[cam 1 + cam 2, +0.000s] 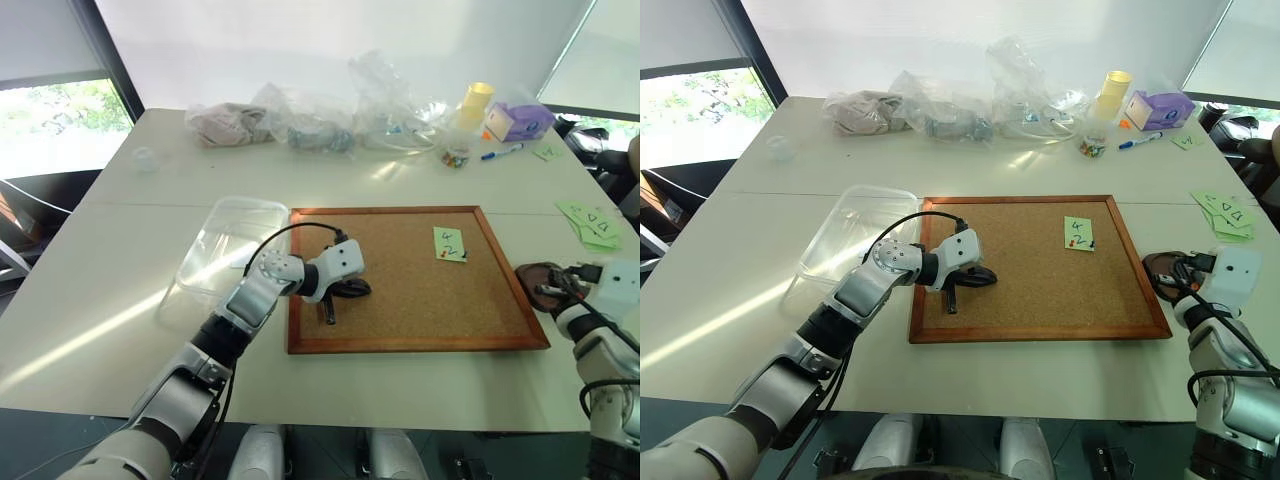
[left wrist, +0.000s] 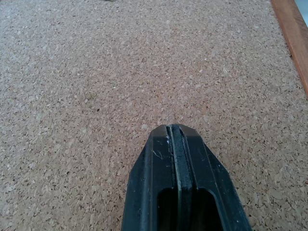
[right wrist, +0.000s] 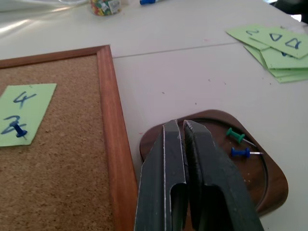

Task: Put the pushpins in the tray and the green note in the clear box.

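Two grippers, both empty. Left gripper (image 2: pixel 174 132): jaws pressed fully together with nothing between them, tips low over bare cork on the left part of the corkboard (image 1: pixel 400 345), whether touching it cannot be told. Right gripper (image 3: pixel 182 126): jaws nearly together, only a thin slit left between the tips, nothing held, poised over the near edge of the tray (image 3: pixel 274 185).

Inside the tray: two pushpins, a green pushpin (image 3: pixel 235 135) and a blue pushpin (image 3: pixel 239 152), lying on their sides just beside each other, near the far corner of the dish. Tray itself dark brown and glossy, flat on the white table (image 1: pixel 110 300), just off the right edge of the corkboard's wooden frame.

On the corkboard, toward its far right corner: the green note (image 3: pixel 21 113), marked with a "4" and a "2", still fastened by a blue pin (image 3: pixel 18 129) pushed through its lower part. Well apart from both grippers.

Left of the corkboard, touching or nearly touching its frame: the clear box (image 1: pixel 232 245), upright.

Farther right on the table: a loose stack of pale green slips (image 3: pixel 273 45) with other marks. Along the far edge: crumpled plastic bags (image 1: pixel 330 120), a yellow cup (image 1: pixel 476 102), a small jar of pins (image 1: pixel 456 156), a blue pen (image 1: pixel 502 152) and a purple box (image 1: pixel 520 120).
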You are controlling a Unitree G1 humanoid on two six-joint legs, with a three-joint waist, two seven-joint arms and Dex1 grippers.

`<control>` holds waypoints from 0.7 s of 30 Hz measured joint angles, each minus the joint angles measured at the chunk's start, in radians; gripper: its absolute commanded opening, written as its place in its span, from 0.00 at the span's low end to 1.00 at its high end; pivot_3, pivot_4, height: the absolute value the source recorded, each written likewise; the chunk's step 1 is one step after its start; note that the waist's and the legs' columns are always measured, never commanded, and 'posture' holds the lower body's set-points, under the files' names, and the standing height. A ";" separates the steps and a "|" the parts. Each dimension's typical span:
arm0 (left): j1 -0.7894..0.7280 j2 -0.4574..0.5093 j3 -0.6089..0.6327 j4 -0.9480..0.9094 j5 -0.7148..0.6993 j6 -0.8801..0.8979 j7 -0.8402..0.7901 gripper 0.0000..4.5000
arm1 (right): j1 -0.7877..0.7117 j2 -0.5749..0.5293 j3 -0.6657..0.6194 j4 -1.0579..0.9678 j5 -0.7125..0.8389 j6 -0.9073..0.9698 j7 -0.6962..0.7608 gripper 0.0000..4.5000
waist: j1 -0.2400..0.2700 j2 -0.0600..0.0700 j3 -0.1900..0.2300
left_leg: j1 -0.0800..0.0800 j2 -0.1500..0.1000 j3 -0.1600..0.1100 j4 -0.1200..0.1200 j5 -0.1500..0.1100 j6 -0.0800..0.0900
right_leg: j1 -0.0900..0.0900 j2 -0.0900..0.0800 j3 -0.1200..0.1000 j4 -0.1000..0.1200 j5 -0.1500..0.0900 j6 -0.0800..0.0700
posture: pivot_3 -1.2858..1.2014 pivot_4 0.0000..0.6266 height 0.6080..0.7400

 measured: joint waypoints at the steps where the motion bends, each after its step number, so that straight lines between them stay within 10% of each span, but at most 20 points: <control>1: 0.000 0.000 0.000 0.001 0.000 -0.001 0.000 0.00 | -0.004 -0.004 0.001 0.021 -0.010 -0.011 0.000 0.30 | 0.000 0.000 0.000 | 0.000 0.000 0.000 0.000 0.000 0.000 | 0.000 0.000 0.000 0.000 0.000 0.000 | 0.52 0.24 0.98; 7: -0.001 0.002 0.000 0.003 0.000 -0.004 -0.001 0.00 | -0.027 -0.021 0.002 0.114 -0.047 -0.058 0.000 0.99 | -0.001 0.000 0.000 | 0.000 0.000 0.000 0.000 0.000 0.000 | 0.000 0.000 0.000 0.000 0.000 0.000 | 0.52 0.24 0.98; 21: 0.000 0.000 0.001 0.005 0.000 -0.005 -0.001 0.00 | -0.035 -0.038 0.012 0.159 -0.084 -0.107 0.001 0.99 | 0.000 0.000 0.000 | 0.000 0.000 -0.001 0.000 0.000 0.000 | 0.001 0.000 0.000 0.000 0.000 0.000 | 0.52 0.24 0.98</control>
